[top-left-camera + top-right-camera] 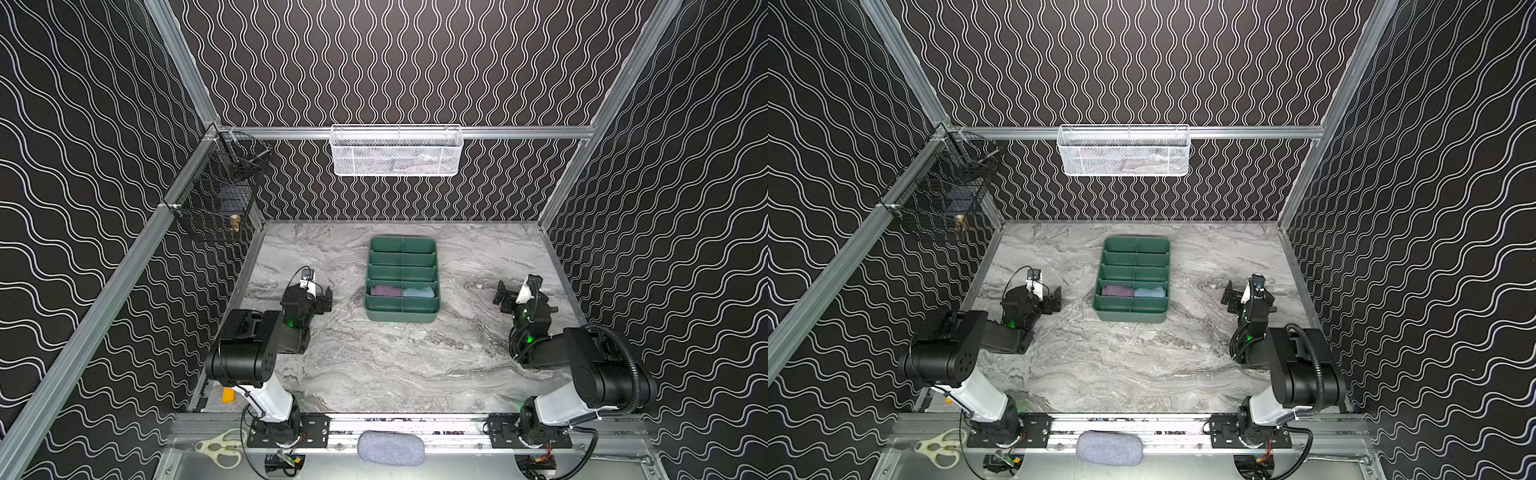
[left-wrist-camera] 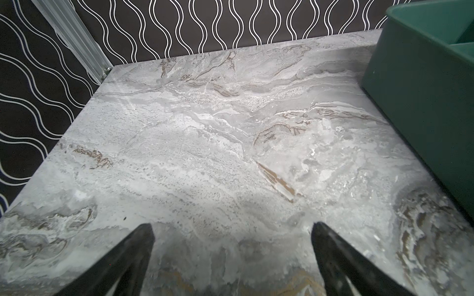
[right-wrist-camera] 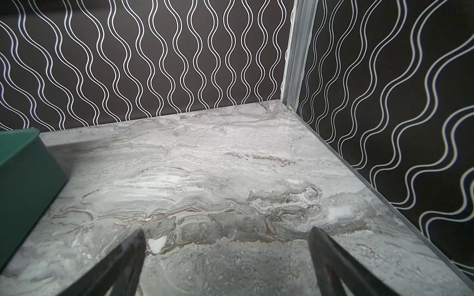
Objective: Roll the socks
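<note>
**A:** What do the arms look like?

**B:** The left arm (image 1: 245, 357) and the right arm (image 1: 602, 374) are black, with chunky rounded joints. Each has a white lower link (image 1: 272, 397) above a black base plate (image 1: 316, 428) dotted with screws.

**A:** Any lights or cables?

**B:** Green lights (image 1: 292, 322) glow near both wrists. A ribbed black hose (image 1: 636, 370) runs along the right arm, and a thin black wire (image 1: 297, 272) arcs over the left wrist's white mount (image 1: 307, 284).

**A:** And the ends?

**B:** The left gripper (image 2: 232, 225) and the right gripper (image 3: 227, 229) have black, tapering fingers (image 2: 133, 251).

A laboratory robot cell is indicated: the tabletop (image 1: 395, 365) is enclosed by aluminium framing (image 1: 519, 132) and patterned panels (image 1: 395, 62); left arm (image 1: 245, 357) and right arm (image 1: 602, 374) are bolted to a rail (image 1: 457, 434).
</note>
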Controlling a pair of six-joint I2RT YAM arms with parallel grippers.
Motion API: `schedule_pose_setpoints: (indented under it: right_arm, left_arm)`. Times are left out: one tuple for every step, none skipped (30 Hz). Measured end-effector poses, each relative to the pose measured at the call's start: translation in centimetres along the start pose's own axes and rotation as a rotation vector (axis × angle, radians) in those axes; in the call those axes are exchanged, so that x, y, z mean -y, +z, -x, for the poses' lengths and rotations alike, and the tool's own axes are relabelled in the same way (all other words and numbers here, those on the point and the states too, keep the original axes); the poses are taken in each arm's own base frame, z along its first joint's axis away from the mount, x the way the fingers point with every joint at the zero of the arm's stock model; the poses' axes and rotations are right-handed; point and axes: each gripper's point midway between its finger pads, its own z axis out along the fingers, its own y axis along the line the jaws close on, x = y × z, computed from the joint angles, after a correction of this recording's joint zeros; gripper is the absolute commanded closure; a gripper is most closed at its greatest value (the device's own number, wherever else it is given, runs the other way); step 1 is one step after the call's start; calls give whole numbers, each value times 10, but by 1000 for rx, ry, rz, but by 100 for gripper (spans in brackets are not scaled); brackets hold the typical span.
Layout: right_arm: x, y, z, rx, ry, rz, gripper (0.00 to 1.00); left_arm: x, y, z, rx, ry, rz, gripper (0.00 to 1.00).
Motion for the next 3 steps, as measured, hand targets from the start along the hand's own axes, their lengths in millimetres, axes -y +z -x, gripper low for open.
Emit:
schedule_pose_setpoints:
  right_arm:
    - [0, 0, 0, 0, 0, 0, 0]
    - [0, 0, 0, 0, 0, 0, 0]
    - [0, 0, 0, 0, 0, 0, 0]
  left_arm:
    - [0, -1, 0, 0, 0, 0, 1]
    - [0, -2, -1, 1, 0, 0, 1]
    - [0, -2, -1, 0, 0, 0, 1]
